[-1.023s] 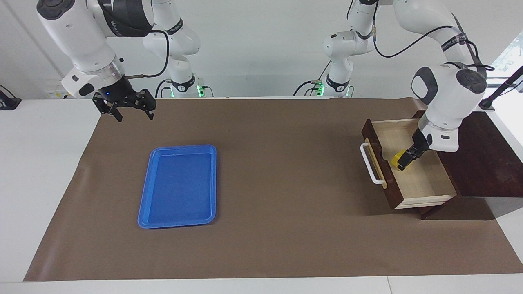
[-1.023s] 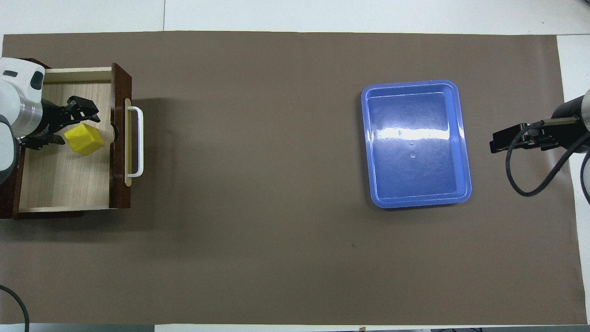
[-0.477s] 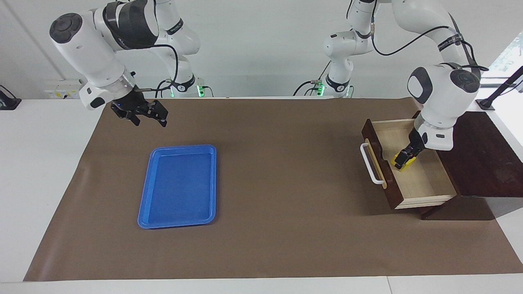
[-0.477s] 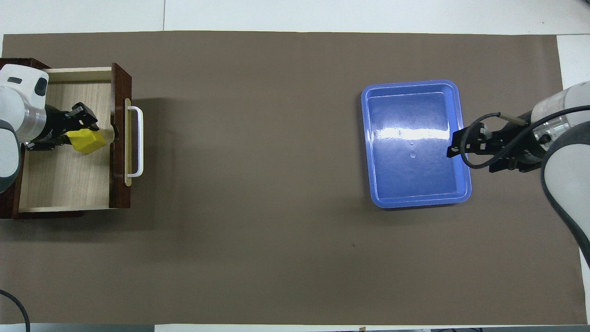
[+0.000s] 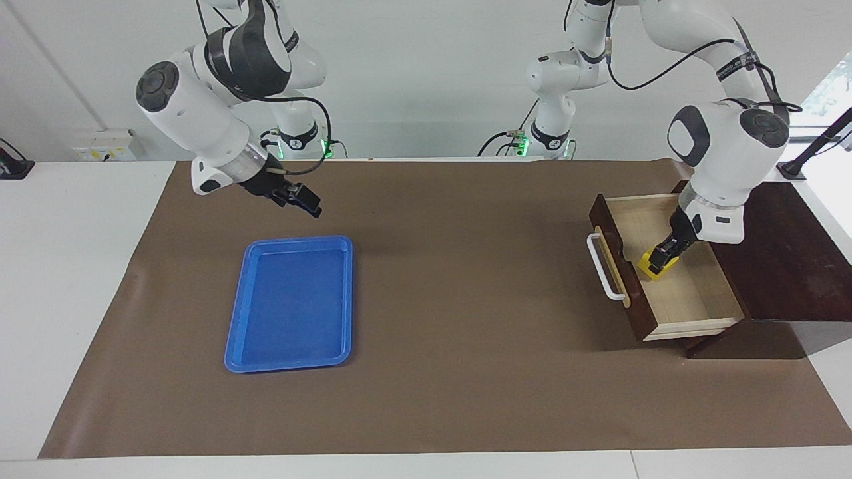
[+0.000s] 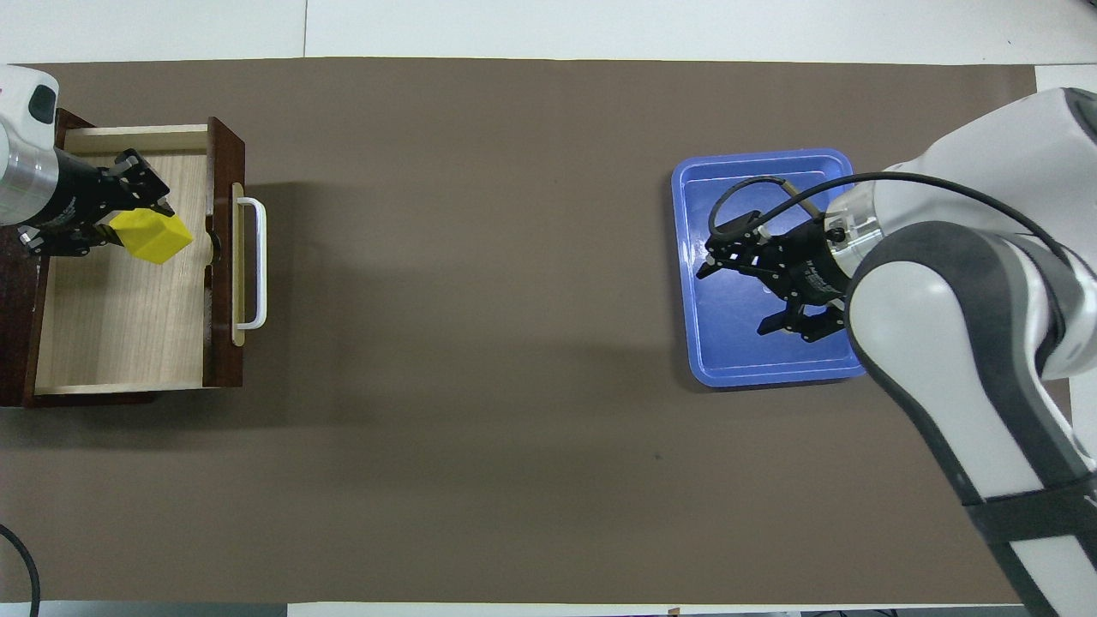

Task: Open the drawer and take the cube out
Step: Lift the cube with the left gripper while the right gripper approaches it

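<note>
Right now my left gripper (image 5: 655,263) is clamped on the yellow cube (image 5: 647,267) inside the pulled-out drawer (image 5: 692,299), at the right of the facing view and the upper left of the overhead one. Meanwhile my right gripper (image 6: 728,283) hangs with its fingers spread apart over the blue tray (image 6: 698,343), right of centre in the overhead view.

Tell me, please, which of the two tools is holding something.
The left tool, down in the open drawer, is shut on the yellow cube; the right tool hangs open over the blue tray.
</note>
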Controlling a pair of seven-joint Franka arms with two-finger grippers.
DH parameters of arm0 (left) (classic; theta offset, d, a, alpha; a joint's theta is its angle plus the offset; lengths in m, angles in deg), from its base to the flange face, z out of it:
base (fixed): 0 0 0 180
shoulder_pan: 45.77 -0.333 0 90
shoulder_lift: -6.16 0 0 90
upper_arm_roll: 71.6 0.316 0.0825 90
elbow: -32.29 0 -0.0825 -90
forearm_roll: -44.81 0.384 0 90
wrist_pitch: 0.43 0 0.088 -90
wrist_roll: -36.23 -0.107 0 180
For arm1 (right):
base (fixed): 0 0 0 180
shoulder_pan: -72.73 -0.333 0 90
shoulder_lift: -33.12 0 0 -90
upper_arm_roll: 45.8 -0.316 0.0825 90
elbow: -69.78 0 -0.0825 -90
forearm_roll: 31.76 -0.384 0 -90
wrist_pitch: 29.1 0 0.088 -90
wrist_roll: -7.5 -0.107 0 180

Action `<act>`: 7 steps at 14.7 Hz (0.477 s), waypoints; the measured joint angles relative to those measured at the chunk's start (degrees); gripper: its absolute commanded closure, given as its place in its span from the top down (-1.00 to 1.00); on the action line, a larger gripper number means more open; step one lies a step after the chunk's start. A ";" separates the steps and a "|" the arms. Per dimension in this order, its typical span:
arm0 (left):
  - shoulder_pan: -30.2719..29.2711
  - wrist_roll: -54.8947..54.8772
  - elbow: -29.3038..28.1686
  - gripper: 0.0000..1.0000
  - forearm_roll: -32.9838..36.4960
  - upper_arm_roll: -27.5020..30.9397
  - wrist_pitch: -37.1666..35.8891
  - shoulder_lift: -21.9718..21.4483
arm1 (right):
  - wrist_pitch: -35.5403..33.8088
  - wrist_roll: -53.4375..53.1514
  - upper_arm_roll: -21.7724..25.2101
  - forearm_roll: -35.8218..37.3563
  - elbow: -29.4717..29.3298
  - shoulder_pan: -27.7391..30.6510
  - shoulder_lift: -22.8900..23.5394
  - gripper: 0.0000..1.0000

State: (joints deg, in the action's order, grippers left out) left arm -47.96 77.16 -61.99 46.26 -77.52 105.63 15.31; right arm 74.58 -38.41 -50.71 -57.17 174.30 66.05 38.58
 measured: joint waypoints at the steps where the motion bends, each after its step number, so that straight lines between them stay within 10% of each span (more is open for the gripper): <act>1: 1.98 5.72 1.41 -1.00 -0.32 -0.15 -1.13 0.02 | 1.35 -3.04 -0.01 -1.61 0.01 -1.03 0.88 1.00; 7: 12.73 46.16 1.61 -1.00 -2.70 -0.61 -0.11 0.34 | 5.80 -12.23 -0.01 -10.68 1.30 -2.15 3.26 1.00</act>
State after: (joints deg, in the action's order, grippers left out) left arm -35.23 123.33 -60.38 43.56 -78.12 105.52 15.65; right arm 80.38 -50.64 -50.72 -67.84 175.60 63.90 41.83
